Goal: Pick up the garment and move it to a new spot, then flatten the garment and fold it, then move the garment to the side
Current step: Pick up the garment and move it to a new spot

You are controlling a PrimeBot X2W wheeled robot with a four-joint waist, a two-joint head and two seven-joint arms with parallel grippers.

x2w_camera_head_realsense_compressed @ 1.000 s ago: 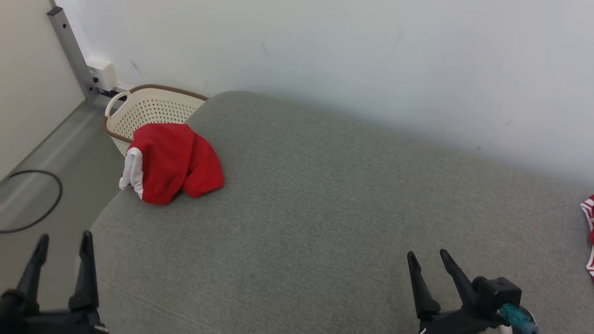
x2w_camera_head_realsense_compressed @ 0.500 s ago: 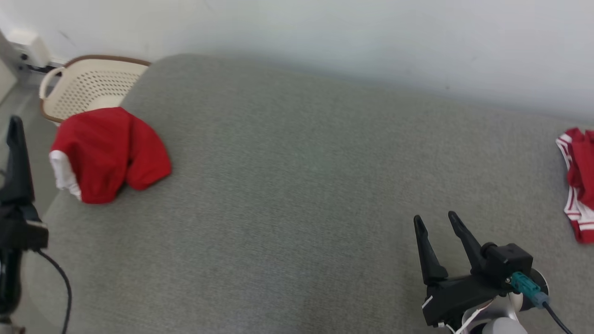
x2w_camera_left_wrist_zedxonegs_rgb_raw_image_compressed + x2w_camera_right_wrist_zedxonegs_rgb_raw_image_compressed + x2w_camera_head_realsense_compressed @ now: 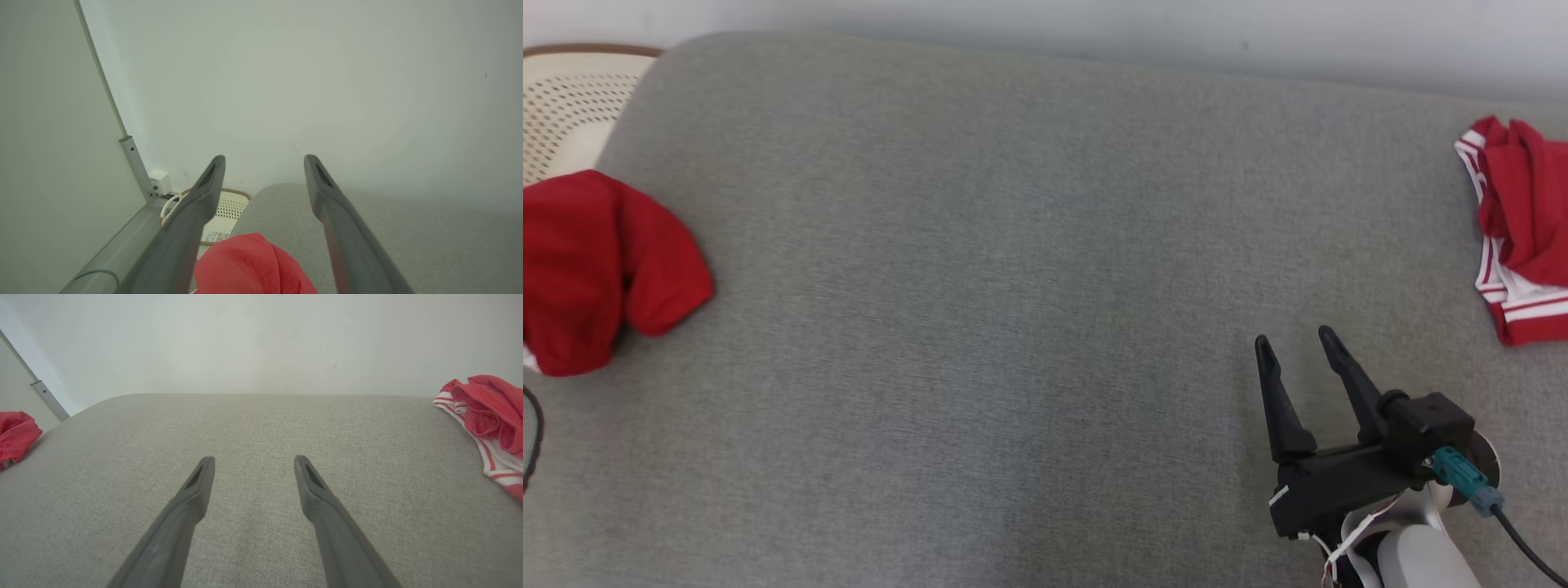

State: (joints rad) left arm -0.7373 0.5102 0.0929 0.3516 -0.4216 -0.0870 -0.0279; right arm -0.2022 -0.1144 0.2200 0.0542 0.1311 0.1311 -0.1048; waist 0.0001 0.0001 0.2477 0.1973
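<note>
**Head camera panned right**

View has shifted rightward; both garments lie unmoved. Right pincer (image 3: 1294,336) spread, empty, above the gray surface (image 3: 1013,286). Left pincer (image 3: 264,157) spread, empty, near the red garment (image 3: 588,269) at the left edge. Striped garment (image 3: 1523,237) lies crumpled at the right edge.

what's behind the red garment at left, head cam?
A cream perforated basket with a brown rim, beyond the cushion's edge. The garment covers its near side, so whether it holds anything cannot be told.
</note>
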